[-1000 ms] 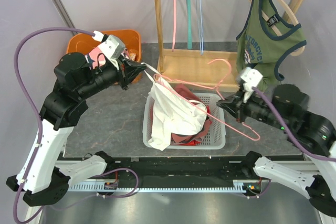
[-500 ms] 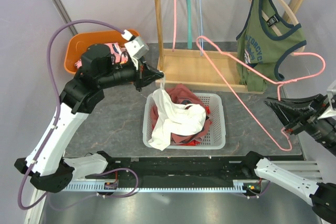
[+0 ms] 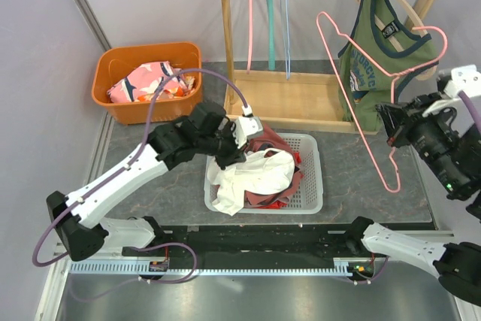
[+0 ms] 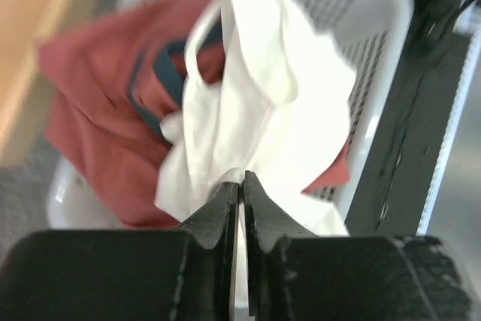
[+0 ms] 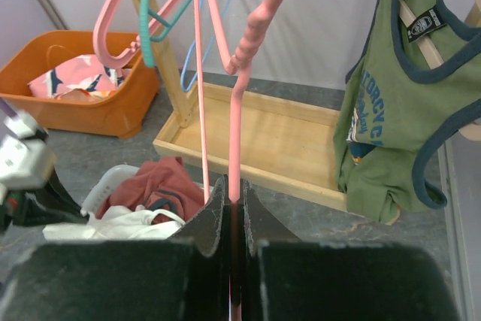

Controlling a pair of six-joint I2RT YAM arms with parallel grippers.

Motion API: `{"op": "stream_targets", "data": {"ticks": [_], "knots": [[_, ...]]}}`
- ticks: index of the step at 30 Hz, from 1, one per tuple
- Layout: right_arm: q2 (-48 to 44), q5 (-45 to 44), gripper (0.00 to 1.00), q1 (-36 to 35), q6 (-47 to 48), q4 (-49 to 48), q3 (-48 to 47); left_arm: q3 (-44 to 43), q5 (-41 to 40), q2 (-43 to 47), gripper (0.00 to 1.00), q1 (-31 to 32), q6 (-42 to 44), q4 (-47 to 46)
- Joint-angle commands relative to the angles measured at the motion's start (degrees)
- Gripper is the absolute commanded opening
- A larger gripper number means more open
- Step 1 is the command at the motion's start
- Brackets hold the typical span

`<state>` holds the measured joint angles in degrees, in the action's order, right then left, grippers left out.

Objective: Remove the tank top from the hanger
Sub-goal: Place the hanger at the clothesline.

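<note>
with the left claw [image 4: 240, 183] pinching the white tank top [image 4: 259, 103] over the basket [image 3: 315, 180], lifting away unreleased could drag it onto the counter [image 3: 349, 172], while the right claw [image 5: 231, 187] grips the pink hanger [image 5: 234, 133].

Left arm [image 3: 128, 178] is slung low and reaching in toward the middle, wrist tipped down, with the left gripper [image 4: 240, 189] pinched tight on a bit of the white tank top [image 4: 255, 103]. Right arm [image 3: 443, 157] sits up high, way out on its own side. The right gripper [image 5: 231, 212] points inward, clamped on the pink hanger [image 5: 234, 110] wire.
</note>
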<state>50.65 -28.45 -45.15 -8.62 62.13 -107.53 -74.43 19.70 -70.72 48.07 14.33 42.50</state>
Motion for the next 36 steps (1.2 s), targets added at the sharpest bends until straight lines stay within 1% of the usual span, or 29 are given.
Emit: {"op": "stream_targets", "data": {"ticks": [1,2,3,4,5,7,8,9,14,18,21,23,26,30,34,36], "knots": [[4.1,-5.38,0.0,0.06,-0.78,0.19,-3.82,4.11,-2.3,0.58,0.18,0.0,4.66,-0.31],[5.49,-5.74,0.0,0.06,-0.87,0.27,-4.35,4.64,-2.3,0.49,0.21,0.09,4.66,-0.75],[6.12,-6.35,0.0,0.06,-0.87,0.27,-4.79,5.17,-2.48,0.32,0.29,0.09,4.57,-0.93],[6.82,-6.97,0.0,-0.03,-0.78,0.27,-5.41,6.31,-3.0,-0.12,0.35,0.09,4.92,-1.1],[8.13,-6.97,0.0,0.06,-0.78,0.27,-5.68,6.84,-3.27,-0.47,0.39,0.09,5.18,-1.63],[9.63,-6.8,0.0,0.06,-1.39,0.1,-6.2,7.81,-3.97,-0.91,0.61,0.09,5.54,-1.72],[10.94,-6.54,0.0,0.06,-1.66,0.27,-6.38,7.9,-3.62,-0.74,0.75,0.09,5.62,-1.28],[11.57,-6.27,0.0,0.06,-1.83,0.36,-6.47,7.81,-3.27,-0.56,0.99,0.09,5.54,-0.93],[15.69,-7.85,0.0,0.23,-2.28,1.76,-7.87,1.85,-2.48,1.89,0.99,0.09,5.36,2.41],[18.34,-8.38,0.0,0.15,-2.36,3.08,-12.69,-5.96,-4.76,3.57,0.99,0.0,4.48,6.17],[20.27,-7.59,0.0,0.14,-2.54,4.05,-15.68,-7.57,-5.81,5.4,0.99,0.09,6.76,7.86],[21.94,-7.68,0.0,0.06,-2.54,4.49,-16.66,-8.0,-7.74,5.94,0.99,0.09,6.42,8.21],[23.87,-7.85,0.0,0.41,-1.58,4.58,-18.07,-11.69,-8.89,6.12,0.99,0.09,6.33,10.23],[26.6,-6.54,0.0,2.25,-0.52,4.93,-21.75,-16.87,-10.29,5.86,0.99,0.09,4.75,10.58],[26.61,-5.83,0.0,3.22,-1.13,5.02,-22.2,-19.26,-10.74,3.32,0.99,0.09,4.57,10.5],[25.55,-6.09,0.0,3.57,-1.57,5.11,-21.42,-15.5,-11.87,2.96,0.99,0.09,5.44,10.24]]}}
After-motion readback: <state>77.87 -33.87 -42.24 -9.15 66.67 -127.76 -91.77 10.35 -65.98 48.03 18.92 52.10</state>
